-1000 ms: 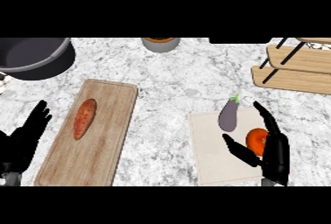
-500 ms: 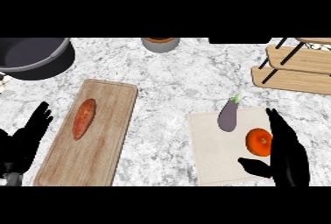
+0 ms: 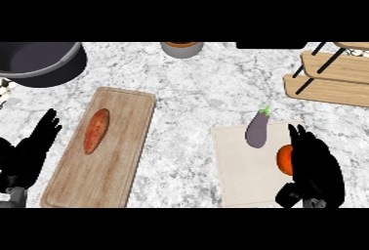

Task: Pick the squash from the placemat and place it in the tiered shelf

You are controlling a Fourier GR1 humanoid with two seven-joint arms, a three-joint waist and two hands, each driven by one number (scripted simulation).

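Counter of white-grey marble (image 3: 194, 97), bearing a beige cloth placemat (image 3: 238, 181). Item: round orange-red squash (image 3: 284, 157), smooth-skinned, on the mat's right part, near a purple eggplant (image 3: 257, 131), partly hidden by our black right hand (image 3: 316, 166). Hand: fingers straight, grasping nothing. We judge the fingers should curl round the squash alone, clear of the eggplant, before lifting toward the wooden tiered shelf (image 3: 328, 88). Also our black left hand (image 3: 29, 154): released, resting lower left
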